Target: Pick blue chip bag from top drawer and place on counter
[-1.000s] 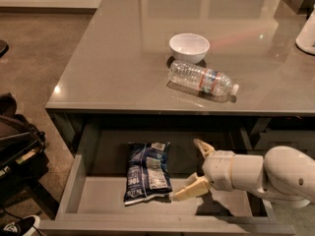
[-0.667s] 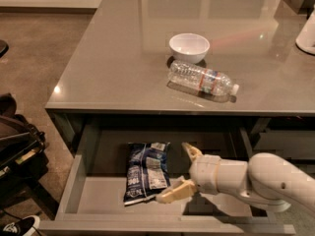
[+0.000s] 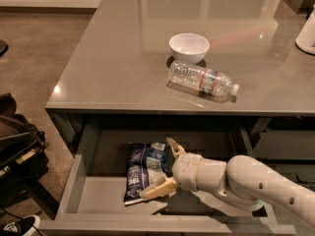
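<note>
Reaches into the open top drawer (image 3: pixel 101 203) from the right with the tool (image 3: pixel 165 167), fingers spread apart, clamped on nothing; hangs at the right edge of the blue chip bag (image 3: pixel 141 173), far finger by the back corner, near finger over the front end, contact impossible to confirm; shows the bag lying flat on the drawer floor, left of centre, long axis running front to back; places the bag just beside the tool, on its left; judging by that, calls for a short shift leftward and down before closing; spans the bag roughly lengthwise, probably an awkward hold on crinkled foil; above, on the surface (image 3: pixel 98 68), white bowl (image 3: pixel 189 47) and toppled water bottle (image 3: pixel 203 81), close together.
</note>
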You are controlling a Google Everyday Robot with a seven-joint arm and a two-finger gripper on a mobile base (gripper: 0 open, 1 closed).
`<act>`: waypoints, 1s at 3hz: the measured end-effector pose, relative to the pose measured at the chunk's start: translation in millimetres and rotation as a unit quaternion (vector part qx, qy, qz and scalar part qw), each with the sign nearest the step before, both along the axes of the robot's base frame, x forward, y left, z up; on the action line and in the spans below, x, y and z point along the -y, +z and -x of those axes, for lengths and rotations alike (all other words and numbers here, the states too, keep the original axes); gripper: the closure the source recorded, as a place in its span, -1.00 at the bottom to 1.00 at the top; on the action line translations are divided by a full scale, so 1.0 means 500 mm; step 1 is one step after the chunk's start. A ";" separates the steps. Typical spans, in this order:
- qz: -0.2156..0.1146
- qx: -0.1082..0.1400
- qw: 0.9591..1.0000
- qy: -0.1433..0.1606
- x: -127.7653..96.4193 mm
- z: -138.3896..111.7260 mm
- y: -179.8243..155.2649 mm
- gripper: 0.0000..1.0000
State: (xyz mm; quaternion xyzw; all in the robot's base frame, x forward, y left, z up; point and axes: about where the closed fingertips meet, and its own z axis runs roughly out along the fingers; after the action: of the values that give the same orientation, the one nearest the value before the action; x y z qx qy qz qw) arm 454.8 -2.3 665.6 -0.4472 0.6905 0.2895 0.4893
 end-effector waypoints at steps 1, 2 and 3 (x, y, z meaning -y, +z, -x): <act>0.045 0.046 0.998 0.015 -0.033 -0.021 -0.028 -1.00; 0.075 0.081 0.994 0.008 -0.050 -0.033 -0.062 -1.00; 0.075 0.081 0.994 0.008 -0.050 -0.033 -0.062 -1.00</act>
State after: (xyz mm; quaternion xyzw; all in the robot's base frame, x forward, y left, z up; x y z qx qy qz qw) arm 471.5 22.6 634.8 -0.5106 0.6646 0.2035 0.5061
